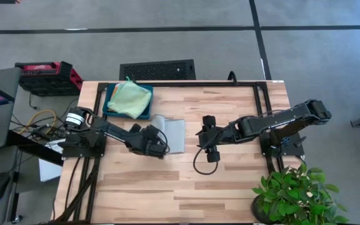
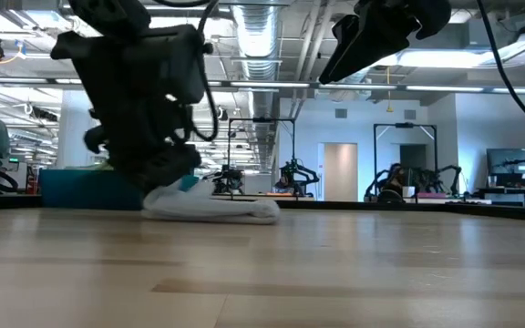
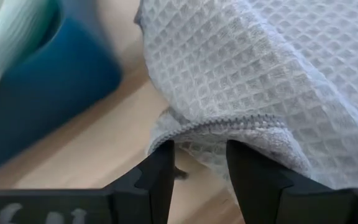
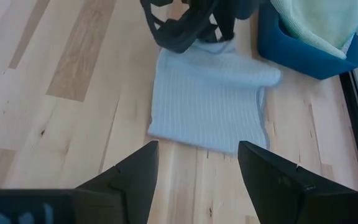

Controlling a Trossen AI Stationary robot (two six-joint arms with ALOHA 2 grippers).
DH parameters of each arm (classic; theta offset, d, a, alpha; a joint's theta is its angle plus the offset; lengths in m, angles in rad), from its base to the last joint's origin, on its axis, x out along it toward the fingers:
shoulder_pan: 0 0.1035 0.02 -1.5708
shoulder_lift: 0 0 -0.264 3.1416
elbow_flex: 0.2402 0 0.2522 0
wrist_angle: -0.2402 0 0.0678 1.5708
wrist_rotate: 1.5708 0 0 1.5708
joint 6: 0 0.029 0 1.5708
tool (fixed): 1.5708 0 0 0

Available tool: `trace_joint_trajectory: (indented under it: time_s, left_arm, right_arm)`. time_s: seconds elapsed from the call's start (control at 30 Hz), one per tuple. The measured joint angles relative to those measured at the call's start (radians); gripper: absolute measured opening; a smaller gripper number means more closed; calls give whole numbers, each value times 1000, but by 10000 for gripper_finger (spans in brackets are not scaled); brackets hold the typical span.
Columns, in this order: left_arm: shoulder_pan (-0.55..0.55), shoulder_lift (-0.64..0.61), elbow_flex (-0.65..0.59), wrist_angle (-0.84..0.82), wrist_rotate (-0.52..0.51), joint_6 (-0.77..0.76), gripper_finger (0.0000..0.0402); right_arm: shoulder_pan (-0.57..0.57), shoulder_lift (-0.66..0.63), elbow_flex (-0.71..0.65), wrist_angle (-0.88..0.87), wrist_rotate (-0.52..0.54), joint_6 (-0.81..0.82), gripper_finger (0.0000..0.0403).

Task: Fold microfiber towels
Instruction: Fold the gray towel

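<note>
- Left gripper (image 3: pixel 199 180): jaws parted by a narrow gap, fingers low at the hemmed edge of the pale grey towel (image 3: pixel 260 81). The stitched fold of the cloth lies right at the fingertips; whether the cloth sits between them cannot be told.
- Pale grey towel (image 1: pixel 175 133): waffle-weave microfiber with a stitched hem, only partly folded, with a loose raised flap, on the wooden table (image 1: pixel 230 181), just beside the teal tray (image 1: pixel 109 107).
- Right gripper (image 4: pixel 197 165): jaws spread wide, holding nothing, raised above the table near its centre and pointed toward the grey towel (image 4: pixel 210 106).
- Light green towel (image 1: pixel 130 98): soft cloth lying crumpled in the teal tray, at the table's far left corner.
- Teal tray (image 4: pixel 303 53): rigid, rectangular, with rounded walls.
- Table: light planked wood with a black metal frame along its edges.
- No readable writing on the towels or tray.
</note>
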Motion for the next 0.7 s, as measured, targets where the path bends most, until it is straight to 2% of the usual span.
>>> trace_joint_trajectory:
  time_s: [0.17, 0.43, 0.57, 0.7]
  left_arm:
    - [0, 0, 2, 122, -35, 159, 139]
    - [-3, 0, 96, 140, -99, 372, 139]
    - [23, 12, 99, 218, -14, 495, 139]
    - [48, 48, 99, 276, 52, 549, 139]
  right_arm:
    - [0, 0, 0, 0, 0, 0, 244]
    - [0, 0, 0, 17, 0, 0, 244]
    - [0, 0, 0, 23, 0, 0, 244]
    - [0, 0, 0, 32, 0, 0, 244]
